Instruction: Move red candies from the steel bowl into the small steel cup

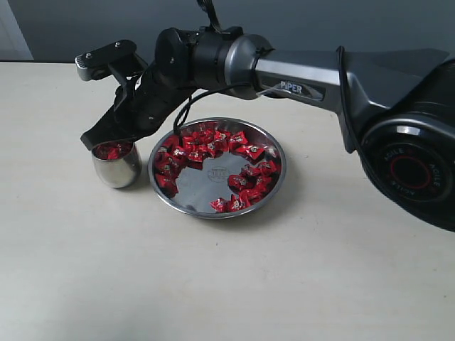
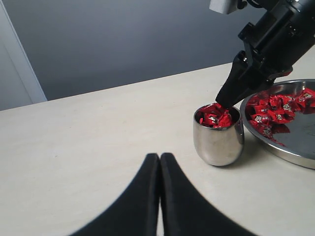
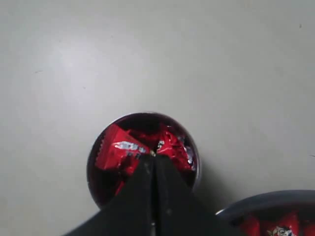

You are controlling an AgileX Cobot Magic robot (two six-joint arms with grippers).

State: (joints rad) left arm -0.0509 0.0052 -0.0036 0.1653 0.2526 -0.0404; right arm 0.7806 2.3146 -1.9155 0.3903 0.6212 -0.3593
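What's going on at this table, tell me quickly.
The right end effector is shut over the small steel cup, with its tips at the red candies piled inside. I cannot tell whether it pinches one. Many more candies lie in the steel bowl beside the cup, mostly around its edge. The left end effector is shut, holds nothing, and is apart from both.

A pale cream tabletop (image 1: pixel 227 291) is stretching across the whole scene, its matte surface taking soft, even light. Behind it, a plain blue-grey wall (image 1: pixel 341 25) is running along the far edge. A white panel (image 2: pixel 15 73) is standing against that wall's left end in the exterior view.
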